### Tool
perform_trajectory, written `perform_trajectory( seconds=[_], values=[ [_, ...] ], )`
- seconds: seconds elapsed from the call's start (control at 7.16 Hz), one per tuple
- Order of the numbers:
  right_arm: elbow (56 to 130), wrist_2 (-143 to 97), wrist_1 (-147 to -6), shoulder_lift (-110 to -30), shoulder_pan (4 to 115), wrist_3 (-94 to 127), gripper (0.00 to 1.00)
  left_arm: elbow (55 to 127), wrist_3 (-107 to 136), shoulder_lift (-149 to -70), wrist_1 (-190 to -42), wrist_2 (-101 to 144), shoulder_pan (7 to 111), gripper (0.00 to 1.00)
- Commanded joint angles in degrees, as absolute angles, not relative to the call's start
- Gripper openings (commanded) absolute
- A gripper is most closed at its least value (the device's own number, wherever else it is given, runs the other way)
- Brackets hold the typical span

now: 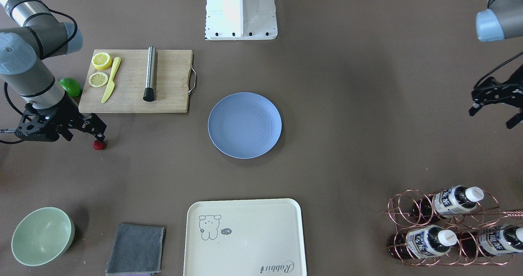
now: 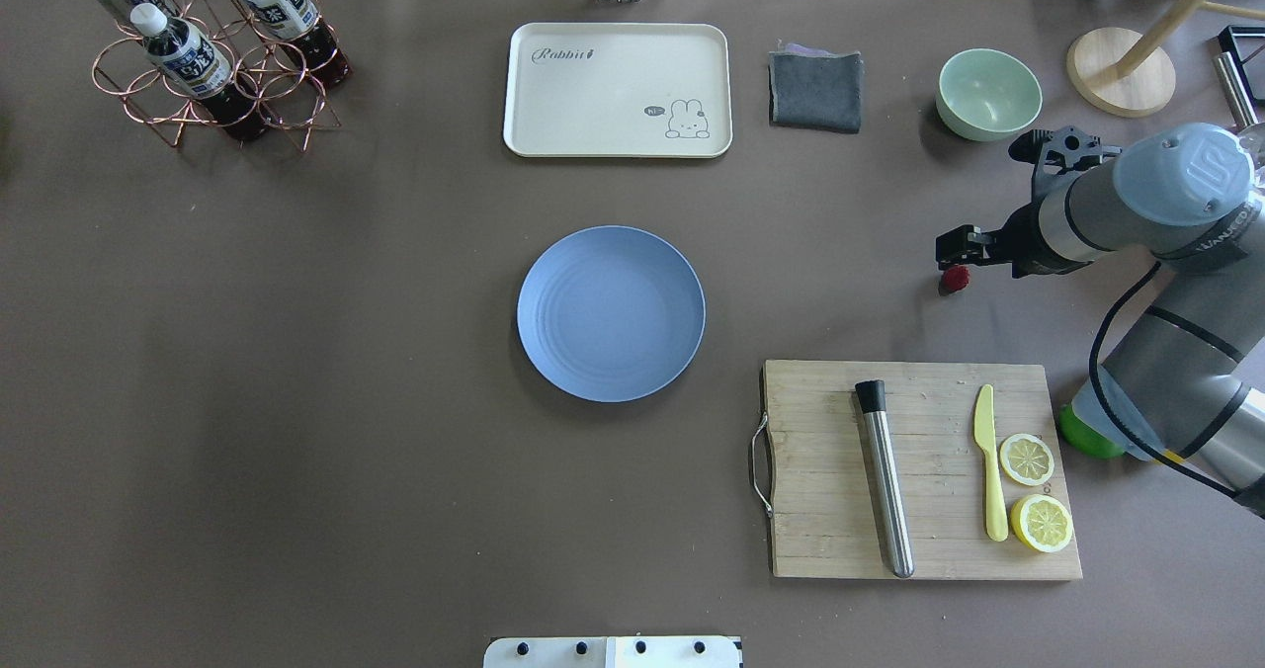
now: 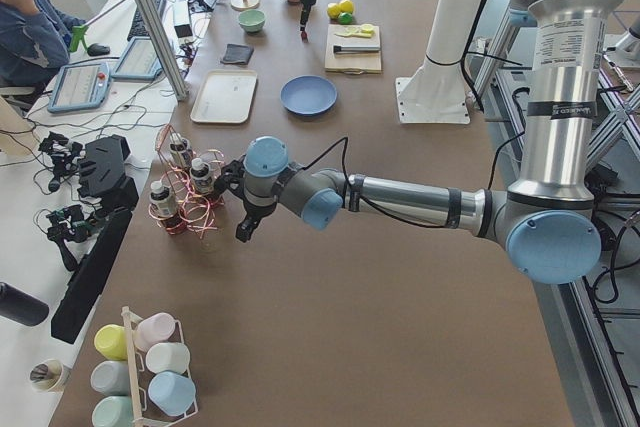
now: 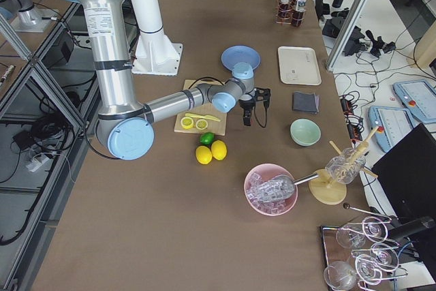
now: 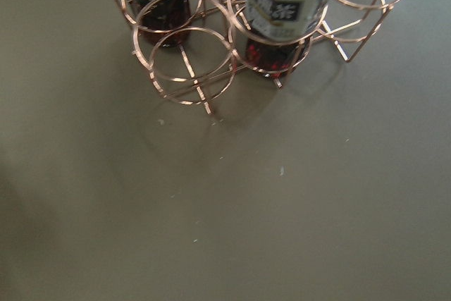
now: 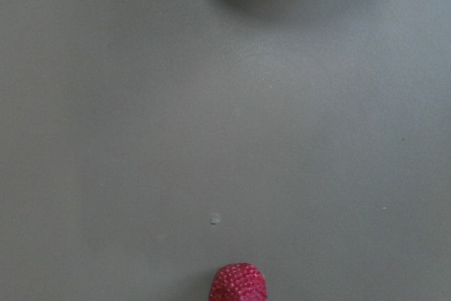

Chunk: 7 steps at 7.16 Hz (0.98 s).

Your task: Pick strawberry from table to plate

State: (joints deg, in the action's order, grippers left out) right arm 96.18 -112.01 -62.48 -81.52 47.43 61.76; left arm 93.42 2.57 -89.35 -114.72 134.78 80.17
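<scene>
As it sits on table, strawberry approx. round, axis unclear

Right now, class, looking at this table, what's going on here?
The right gripper has its jaws right at the tiny dark-red bumpy strawberry, beside the wooden cutting board; whether they grip it cannot be told. The round blue-grey plate in the middle of the grey-brown table is empty. The left gripper hangs open at the other end, holding nothing.
</scene>
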Motion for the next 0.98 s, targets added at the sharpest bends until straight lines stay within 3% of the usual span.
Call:
perform_trajectory(
  seconds=[0.0, 0.7, 0.84],
  values=[
    [96.0, -110.7, -62.6, -81.5, 46.3, 61.7, 0.93, 92.5, -0.9, -87.0, -103.6, 135.4, 87.0, 0.99],
    [92.9, -110.0, -62.4, -79.5, 45.2, 61.6, 0.81, 91.9, -6.2, -85.5, -103.0, 135.6, 88.2, 0.99],
    [92.9, -110.0, -62.3, -79.5, 45.2, 61.6, 0.72, 91.8, -6.2, -85.5, -103.0, 135.7, 88.2, 0.99]
  ],
)
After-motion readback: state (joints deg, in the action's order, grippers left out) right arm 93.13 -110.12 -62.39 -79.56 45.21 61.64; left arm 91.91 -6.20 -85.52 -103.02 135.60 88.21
